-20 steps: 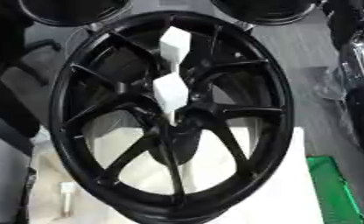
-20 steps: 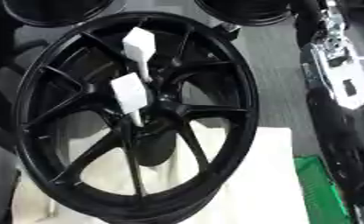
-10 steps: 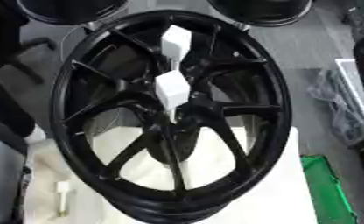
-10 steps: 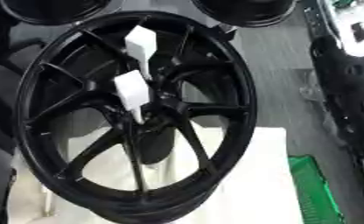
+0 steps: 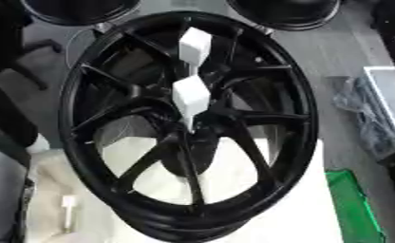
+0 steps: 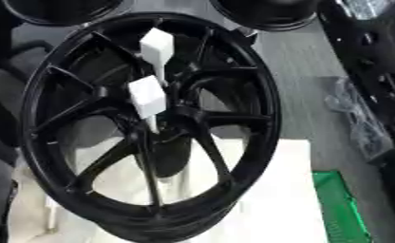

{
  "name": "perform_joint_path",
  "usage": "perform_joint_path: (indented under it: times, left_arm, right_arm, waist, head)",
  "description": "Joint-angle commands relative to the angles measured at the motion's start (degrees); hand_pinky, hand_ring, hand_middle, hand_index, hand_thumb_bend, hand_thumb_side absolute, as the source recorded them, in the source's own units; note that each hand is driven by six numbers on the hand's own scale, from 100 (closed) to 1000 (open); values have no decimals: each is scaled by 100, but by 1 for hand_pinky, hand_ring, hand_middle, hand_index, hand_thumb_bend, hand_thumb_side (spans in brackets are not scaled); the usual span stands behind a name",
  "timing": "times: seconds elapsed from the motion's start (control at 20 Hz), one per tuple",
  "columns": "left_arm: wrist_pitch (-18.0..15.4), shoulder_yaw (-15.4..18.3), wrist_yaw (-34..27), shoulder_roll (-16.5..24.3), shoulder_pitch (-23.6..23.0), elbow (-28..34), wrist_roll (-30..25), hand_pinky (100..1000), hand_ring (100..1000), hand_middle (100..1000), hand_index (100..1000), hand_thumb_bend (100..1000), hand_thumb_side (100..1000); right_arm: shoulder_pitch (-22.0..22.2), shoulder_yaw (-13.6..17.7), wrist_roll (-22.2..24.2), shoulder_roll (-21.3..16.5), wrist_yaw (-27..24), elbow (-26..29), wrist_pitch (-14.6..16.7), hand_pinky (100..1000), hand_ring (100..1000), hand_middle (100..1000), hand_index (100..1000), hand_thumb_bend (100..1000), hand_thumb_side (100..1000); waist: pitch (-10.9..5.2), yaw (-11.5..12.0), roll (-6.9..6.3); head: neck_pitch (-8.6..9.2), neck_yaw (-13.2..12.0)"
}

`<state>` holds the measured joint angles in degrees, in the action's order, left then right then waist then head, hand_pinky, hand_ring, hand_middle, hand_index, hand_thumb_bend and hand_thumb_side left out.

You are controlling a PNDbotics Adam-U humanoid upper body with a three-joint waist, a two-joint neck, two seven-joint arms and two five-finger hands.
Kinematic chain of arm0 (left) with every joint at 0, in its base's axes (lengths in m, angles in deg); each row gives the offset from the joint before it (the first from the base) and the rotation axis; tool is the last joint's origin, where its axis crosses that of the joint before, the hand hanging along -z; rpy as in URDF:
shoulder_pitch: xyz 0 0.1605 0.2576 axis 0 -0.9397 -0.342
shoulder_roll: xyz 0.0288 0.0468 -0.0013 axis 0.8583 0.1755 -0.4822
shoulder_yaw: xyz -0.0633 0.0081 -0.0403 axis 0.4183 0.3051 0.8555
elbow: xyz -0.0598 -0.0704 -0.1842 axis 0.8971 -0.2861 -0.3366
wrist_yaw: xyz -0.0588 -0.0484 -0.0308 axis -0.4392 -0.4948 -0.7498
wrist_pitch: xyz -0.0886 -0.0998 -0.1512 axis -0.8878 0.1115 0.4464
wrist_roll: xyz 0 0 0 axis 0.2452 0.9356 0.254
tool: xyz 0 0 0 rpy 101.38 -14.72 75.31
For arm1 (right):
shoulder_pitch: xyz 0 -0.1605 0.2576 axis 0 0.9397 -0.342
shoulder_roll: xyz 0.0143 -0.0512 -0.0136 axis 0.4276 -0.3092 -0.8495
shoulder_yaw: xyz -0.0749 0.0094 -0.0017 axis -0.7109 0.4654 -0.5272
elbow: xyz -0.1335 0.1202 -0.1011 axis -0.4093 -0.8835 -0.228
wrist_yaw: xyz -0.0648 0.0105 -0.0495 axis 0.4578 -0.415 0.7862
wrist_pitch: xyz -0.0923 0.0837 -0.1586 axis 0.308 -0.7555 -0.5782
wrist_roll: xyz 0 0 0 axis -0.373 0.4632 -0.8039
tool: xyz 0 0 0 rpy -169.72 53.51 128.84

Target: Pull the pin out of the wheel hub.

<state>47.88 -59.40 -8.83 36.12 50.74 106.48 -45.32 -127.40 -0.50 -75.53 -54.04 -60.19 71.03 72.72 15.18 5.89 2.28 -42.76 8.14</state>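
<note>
Pins (image 5: 191, 97) stay seated in wheel hub (image 5: 202, 124) since a second ago; we see neither hand, pull not begun.

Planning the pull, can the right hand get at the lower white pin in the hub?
Likely yes: the lower white pin sticks out of the wheel hub uncovered; no hand shows.

The wheel hub (image 5: 188, 126) rests on a sheet (image 6: 276, 199) spread beneath its near half. Two pins (image 5: 190, 97) stand in the hub's centre, one (image 5: 194, 45) behind the other. A third pin (image 5: 68, 205) lies on the sheet's left edge. A basket (image 5: 350, 204) lies along its right edge. Two wheels (image 5: 288, 12) sit behind the hub.
</note>
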Motion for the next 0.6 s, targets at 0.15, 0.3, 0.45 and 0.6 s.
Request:
perform_joint_path:
  times: [0.15, 0.3, 0.45, 0.6]
  left_arm:
    - [6, 43, 35, 185, -4, 51, 10, 670, 718, 725, 766, 399, 688]
    - [12, 31, 31, 188, -25, 38, 1, 670, 717, 725, 766, 399, 690]
    - [11, 30, 23, 191, -41, 33, -2, 670, 717, 726, 766, 397, 691]
    - [12, 25, 18, 197, -39, 28, -8, 671, 718, 726, 767, 396, 692]
  right_arm:
    - [-531, -534, 781, -103, 525, 483, -498, 831, 862, 857, 908, 501, 416]
    - [-818, -849, 1341, -43, 801, 534, -704, 832, 860, 852, 900, 513, 425]
    - [-1057, -1185, 1750, 29, 1076, 429, -794, 833, 856, 839, 885, 536, 422]
    - [-1148, -1601, 1982, 143, 1329, 97, -882, 834, 856, 836, 881, 541, 429]
  waist:
    - [-192, -8, 0]
    - [-196, -8, 9]
    - [-200, -7, 19]
    - [-207, -1, 32]
  head:
    - [-8, 6]
    - [-7, 6]
    - [5, -7]
    - [12, 7]
